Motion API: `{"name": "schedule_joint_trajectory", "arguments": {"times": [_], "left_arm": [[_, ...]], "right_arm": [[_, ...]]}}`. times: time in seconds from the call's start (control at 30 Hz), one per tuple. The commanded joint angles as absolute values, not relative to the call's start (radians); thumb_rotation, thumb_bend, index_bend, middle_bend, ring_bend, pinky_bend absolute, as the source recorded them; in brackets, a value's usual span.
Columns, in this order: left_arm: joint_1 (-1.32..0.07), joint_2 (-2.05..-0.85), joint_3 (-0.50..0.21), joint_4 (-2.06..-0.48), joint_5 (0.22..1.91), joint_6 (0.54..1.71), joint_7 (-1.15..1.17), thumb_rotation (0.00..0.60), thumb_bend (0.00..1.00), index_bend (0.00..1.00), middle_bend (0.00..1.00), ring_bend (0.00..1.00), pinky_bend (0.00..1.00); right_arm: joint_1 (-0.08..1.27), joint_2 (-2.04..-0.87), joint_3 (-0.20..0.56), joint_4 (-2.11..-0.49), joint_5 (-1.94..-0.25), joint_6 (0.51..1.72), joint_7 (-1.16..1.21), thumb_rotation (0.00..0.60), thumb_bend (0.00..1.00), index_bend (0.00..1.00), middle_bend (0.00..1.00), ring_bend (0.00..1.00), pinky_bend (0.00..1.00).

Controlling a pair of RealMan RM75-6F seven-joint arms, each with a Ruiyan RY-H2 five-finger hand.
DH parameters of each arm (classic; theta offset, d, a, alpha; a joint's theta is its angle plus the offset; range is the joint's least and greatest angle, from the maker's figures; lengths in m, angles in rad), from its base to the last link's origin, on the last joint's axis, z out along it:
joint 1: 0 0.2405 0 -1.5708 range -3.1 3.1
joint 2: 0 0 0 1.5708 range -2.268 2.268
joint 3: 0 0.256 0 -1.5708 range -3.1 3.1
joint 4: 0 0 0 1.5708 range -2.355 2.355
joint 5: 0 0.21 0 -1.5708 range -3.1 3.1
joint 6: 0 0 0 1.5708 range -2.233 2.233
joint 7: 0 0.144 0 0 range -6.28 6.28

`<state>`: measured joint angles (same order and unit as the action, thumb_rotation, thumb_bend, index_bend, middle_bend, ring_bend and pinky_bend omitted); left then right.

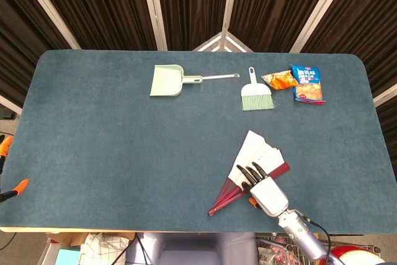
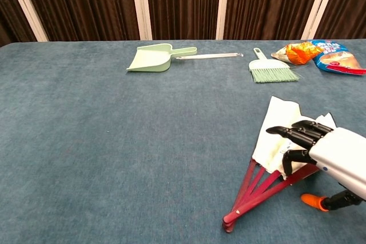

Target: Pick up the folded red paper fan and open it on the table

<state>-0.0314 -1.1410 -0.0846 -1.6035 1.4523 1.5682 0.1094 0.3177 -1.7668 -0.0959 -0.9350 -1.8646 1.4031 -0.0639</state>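
The red paper fan (image 1: 255,151) lies partly spread on the blue table (image 1: 111,141) at the front right. Its white leaf points away from me and its red ribs (image 2: 252,194) meet near the front edge. My right hand (image 1: 262,188) sits low over the fan's right side, fingers stretched across the white leaf (image 2: 275,132) and one black finger curled down toward a red rib. In the chest view the right hand (image 2: 323,148) grips nothing that I can see. I cannot tell whether its fingertips touch the paper. My left hand shows only at the left edge of the head view.
A green dustpan (image 1: 168,80) and a small brush (image 1: 255,95) lie at the back of the table. Two snack bags (image 1: 307,83) are at the back right. The orange fingertips of my left hand stick out at the left front edge.
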Motion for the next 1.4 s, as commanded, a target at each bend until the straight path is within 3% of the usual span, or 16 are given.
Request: {"name": "schedule_joint_trajectory", "arguments": {"times": [0.03, 0.77, 1.4], "left_arm": [[-0.032, -1.141, -0.084, -1.603, 1.453, 1.568, 0.110, 0.600, 0.25, 0.07, 0.03, 0.00, 0.10], [-0.033, -1.138, -0.083, -1.604, 1.452, 1.564, 0.101, 0.600, 0.25, 0.07, 0.03, 0.00, 0.10], [-0.031, -1.135, -0.080, -1.607, 1.457, 1.567, 0.094, 0.600, 0.25, 0.07, 0.03, 0.00, 0.10]], "right_arm": [[0.324, -1.769, -0.098, -0.936, -1.862, 1.397, -0.073, 0.600, 0.24, 0.54, 0.11, 0.19, 0.14], [0.343, -1.771, -0.111, -0.958, -1.858, 1.405, -0.092, 0.600, 0.41, 0.67, 0.13, 0.22, 0.16], [0.367, -1.706, -0.109, -1.079, -1.858, 1.390, -0.207, 0.600, 0.42, 0.69, 0.14, 0.22, 0.17]]}}
